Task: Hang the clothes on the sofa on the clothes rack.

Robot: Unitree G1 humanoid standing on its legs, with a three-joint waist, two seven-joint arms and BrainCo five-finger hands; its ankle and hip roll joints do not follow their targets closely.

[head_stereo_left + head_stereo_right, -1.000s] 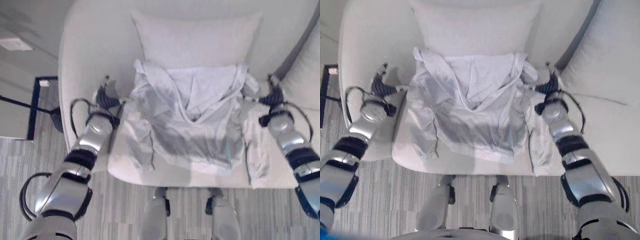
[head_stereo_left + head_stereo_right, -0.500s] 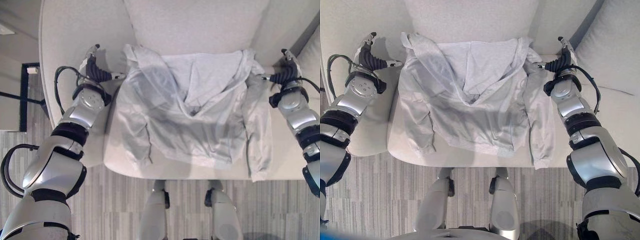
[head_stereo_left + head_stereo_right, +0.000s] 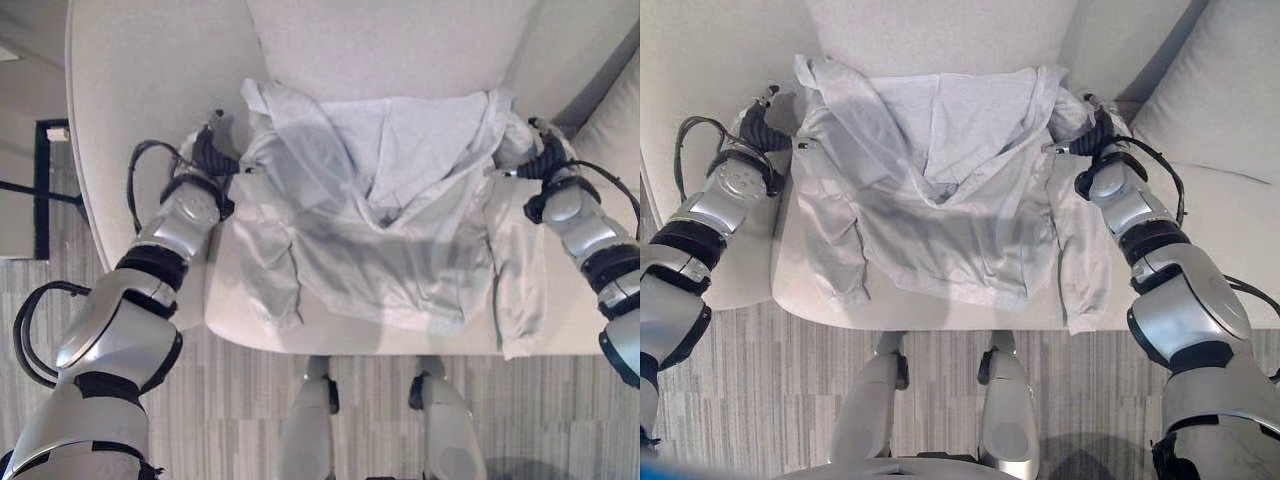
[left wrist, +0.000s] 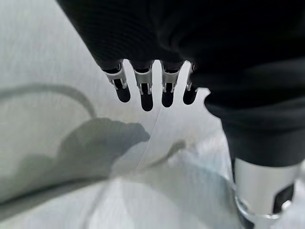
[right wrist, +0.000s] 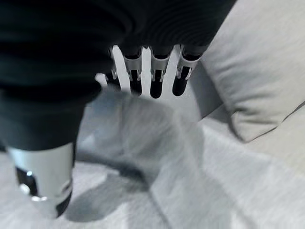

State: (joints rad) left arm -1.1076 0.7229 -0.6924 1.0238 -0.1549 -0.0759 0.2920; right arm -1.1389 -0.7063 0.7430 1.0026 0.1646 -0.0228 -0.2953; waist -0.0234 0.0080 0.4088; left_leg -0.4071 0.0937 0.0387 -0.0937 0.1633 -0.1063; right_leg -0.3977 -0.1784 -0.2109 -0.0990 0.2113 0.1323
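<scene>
Left eye view: hoodie [image 3: 385, 225] lies spread on the sofa [image 3: 160, 90], mid-frame; hanging not begun.

Left wrist view: left hand [image 4: 152, 93] fingers straight, apart, holding nothing.

Right wrist view: right hand [image 5: 152, 78] likewise, above the fabric.

A home living room — pale upholstered sofa [image 3: 150, 90], loose cushion [image 3: 1220, 90], grey striped carpet [image 3: 230, 400].
</scene>
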